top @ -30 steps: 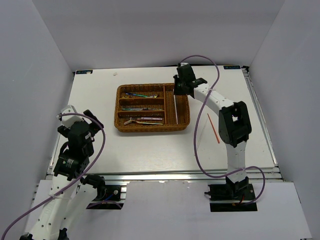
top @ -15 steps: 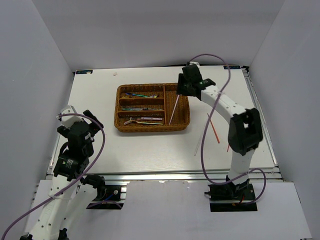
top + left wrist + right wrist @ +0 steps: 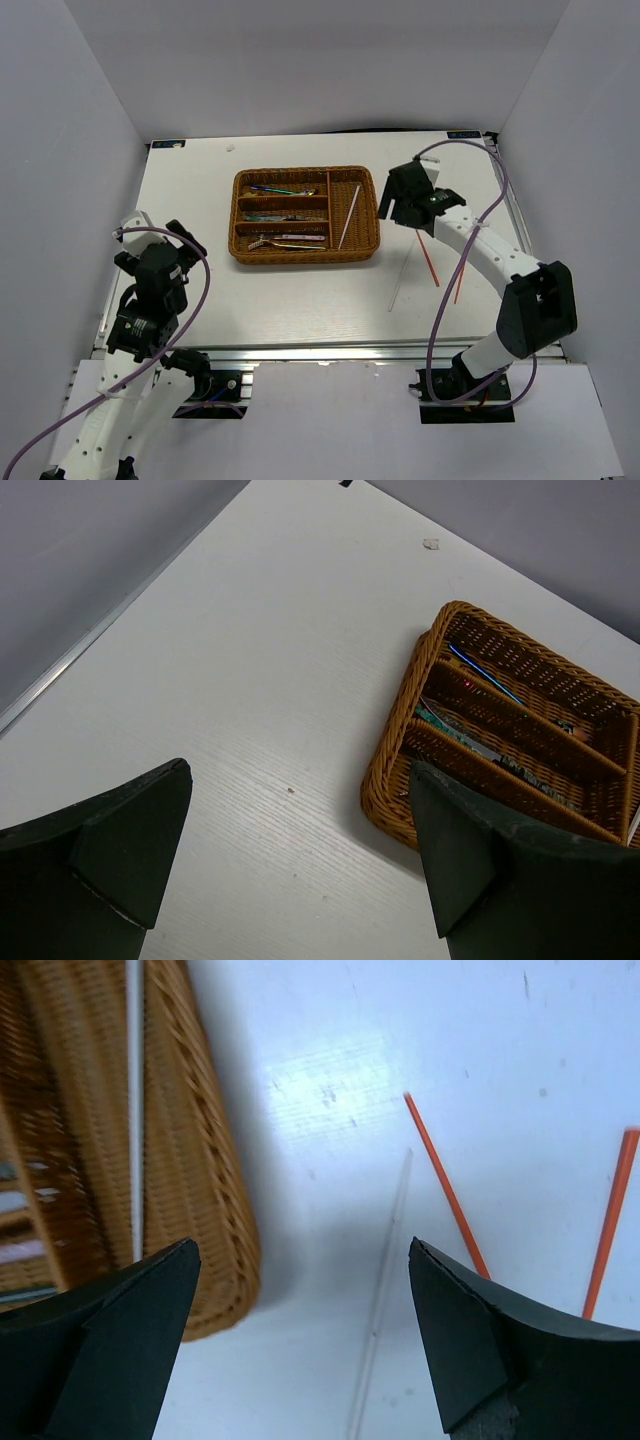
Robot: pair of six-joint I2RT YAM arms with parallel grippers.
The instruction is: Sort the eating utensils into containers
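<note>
The brown wicker tray holds several utensils in its long slots, among them an iridescent knife. A white chopstick lies slanted in the vertical slot. On the table to the right of the tray lie another white chopstick and two red-orange chopsticks. My right gripper hovers open and empty just right of the tray, above the loose white chopstick. My left gripper stands open and empty at the near left.
The table's right edge rail runs close to the loose chopsticks. White enclosure walls surround the table. A small speck lies on the table beyond the tray.
My right gripper has opened and let the white chopstick drop into the tray's vertical slot. It then swung right and nearer, off the tray. The left arm has not moved.
</note>
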